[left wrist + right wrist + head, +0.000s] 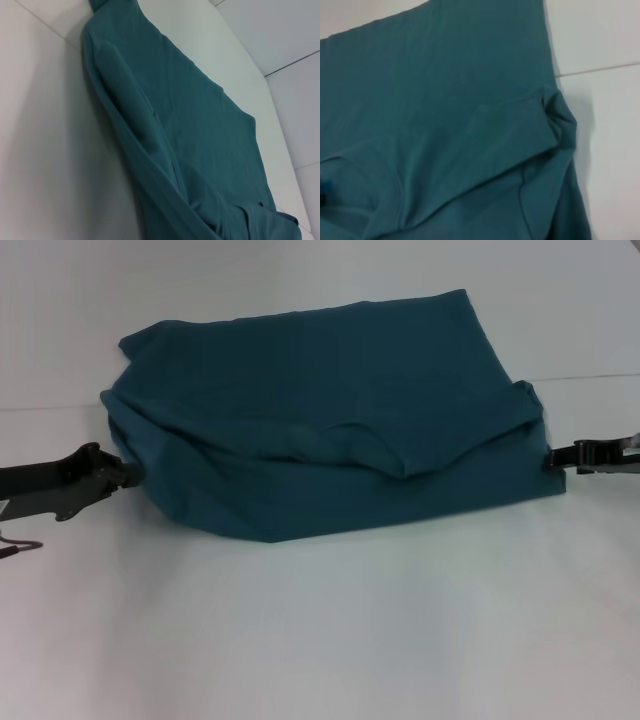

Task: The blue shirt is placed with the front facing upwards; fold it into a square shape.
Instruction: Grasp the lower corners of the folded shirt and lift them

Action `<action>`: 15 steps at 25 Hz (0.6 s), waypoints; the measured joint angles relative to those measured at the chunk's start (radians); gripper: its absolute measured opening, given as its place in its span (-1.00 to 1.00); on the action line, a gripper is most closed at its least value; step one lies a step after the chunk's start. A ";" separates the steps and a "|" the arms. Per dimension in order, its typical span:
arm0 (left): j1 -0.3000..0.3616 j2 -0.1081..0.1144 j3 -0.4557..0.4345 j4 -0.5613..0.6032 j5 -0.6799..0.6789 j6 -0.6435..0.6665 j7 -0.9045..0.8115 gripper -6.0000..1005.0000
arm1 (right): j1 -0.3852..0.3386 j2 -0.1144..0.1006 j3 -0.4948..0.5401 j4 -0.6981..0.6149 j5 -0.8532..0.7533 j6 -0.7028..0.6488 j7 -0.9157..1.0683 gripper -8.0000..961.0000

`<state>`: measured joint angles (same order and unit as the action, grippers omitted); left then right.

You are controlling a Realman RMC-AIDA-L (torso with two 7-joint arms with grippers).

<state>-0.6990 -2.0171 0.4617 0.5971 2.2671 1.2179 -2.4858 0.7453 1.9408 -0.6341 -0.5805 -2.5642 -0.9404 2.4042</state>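
The blue shirt (330, 410) lies on the white table, folded over into a wide, roughly rectangular bundle. Its lettering and collar are hidden. A loose upper layer sags in a curved fold across the middle. My left gripper (128, 473) is raised at the shirt's left edge, its narrow tip pinched on the fabric. My right gripper (553, 456) is at the shirt's right corner, partly open by the fabric there. The left wrist view shows the shirt (190, 130) running lengthwise with a rolled edge. The right wrist view shows the shirt (435, 100) with a bunched corner.
The white table (320, 640) stretches wide in front of the shirt. A thin seam line (590, 377) crosses the surface behind the shirt. A dark cable loop (20, 543) hangs near the left arm.
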 joint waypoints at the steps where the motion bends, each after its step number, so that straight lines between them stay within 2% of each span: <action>1: 0.000 0.000 0.000 -0.001 0.000 -0.001 0.000 -0.99 | 0.001 0.006 -0.004 0.001 0.000 0.008 0.000 0.22; 4: 0.001 0.000 0.000 -0.002 0.000 -0.004 0.001 -0.99 | 0.010 0.013 -0.033 0.023 -0.001 0.045 -0.001 0.22; 9: 0.004 0.000 0.000 -0.002 0.000 -0.012 0.001 -0.99 | 0.036 0.008 -0.072 0.087 -0.008 0.091 0.008 0.21; 13: 0.006 -0.001 0.000 -0.002 0.000 -0.012 0.001 -0.99 | 0.034 0.008 -0.069 0.071 -0.002 0.080 0.010 0.21; 15: 0.006 -0.002 0.000 -0.002 0.000 -0.012 0.001 -0.99 | 0.032 0.008 -0.071 0.065 0.001 0.071 0.010 0.09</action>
<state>-0.6928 -2.0186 0.4617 0.5952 2.2672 1.2055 -2.4850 0.7774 1.9486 -0.7050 -0.5150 -2.5631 -0.8698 2.4145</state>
